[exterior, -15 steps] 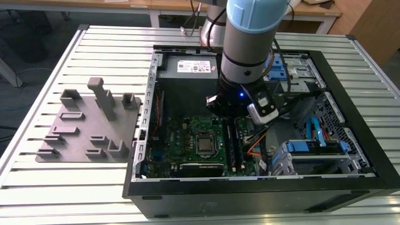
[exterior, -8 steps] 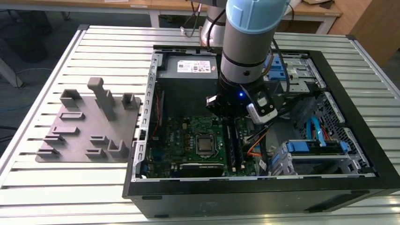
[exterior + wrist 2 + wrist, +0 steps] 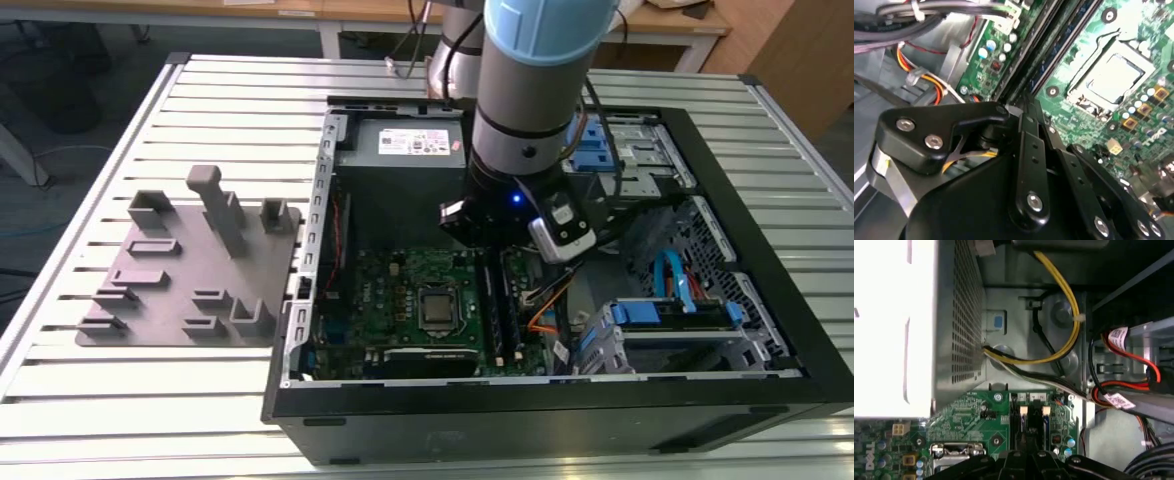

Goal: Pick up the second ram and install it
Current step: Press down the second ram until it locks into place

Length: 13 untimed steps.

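The robot arm (image 3: 534, 90) reaches down into an open black computer case (image 3: 561, 400) that lies on a counter (image 3: 160, 400) made of pale metal slats; the end effector (image 3: 1026, 107) hangs low over the green motherboard (image 3: 400, 275), right above the long black memory slots (image 3: 501, 310); in the second wrist view its black fingers (image 3: 1029, 150) come close together at the tip over those slots, but I cannot tell if they are pinched on anything or just closed; the second ram cannot be picked out for sure; there may be a thin dark board standing in the slots (image 3: 1064, 45) under the fingertips, but it is too dark to say. Next to the slots sits the shiny silver square of the processor socket (image 3: 1114, 75). In the first wrist view, yellow and black cables (image 3: 1064, 295) curve over the grey metal case wall, and red cables (image 3: 1134, 360) run nearby. On the counter, toward the exterior view's left of the case, lies a grey plastic plate with upright posts (image 3: 200, 260); it is just beside the case.
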Each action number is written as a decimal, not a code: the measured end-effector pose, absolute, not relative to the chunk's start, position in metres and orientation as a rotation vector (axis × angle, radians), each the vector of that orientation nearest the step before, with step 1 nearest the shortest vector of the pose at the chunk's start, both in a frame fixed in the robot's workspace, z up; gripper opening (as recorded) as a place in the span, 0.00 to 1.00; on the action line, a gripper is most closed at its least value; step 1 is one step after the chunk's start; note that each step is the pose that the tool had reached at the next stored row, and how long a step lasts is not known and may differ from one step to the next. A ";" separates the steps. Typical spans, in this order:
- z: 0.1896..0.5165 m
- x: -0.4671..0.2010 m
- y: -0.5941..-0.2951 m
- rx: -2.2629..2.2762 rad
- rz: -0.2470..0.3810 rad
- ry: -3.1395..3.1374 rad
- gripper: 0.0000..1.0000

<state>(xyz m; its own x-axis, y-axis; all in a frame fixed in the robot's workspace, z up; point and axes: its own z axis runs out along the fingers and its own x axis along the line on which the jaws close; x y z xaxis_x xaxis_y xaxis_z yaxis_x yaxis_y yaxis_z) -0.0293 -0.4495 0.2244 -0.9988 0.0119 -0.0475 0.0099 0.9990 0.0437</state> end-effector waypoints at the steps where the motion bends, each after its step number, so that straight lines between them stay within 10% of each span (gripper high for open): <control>1: 0.225 -0.029 -0.453 0.017 0.066 3.093 0.07; 13: 0.224 -0.029 -0.495 0.017 0.055 3.093 0.07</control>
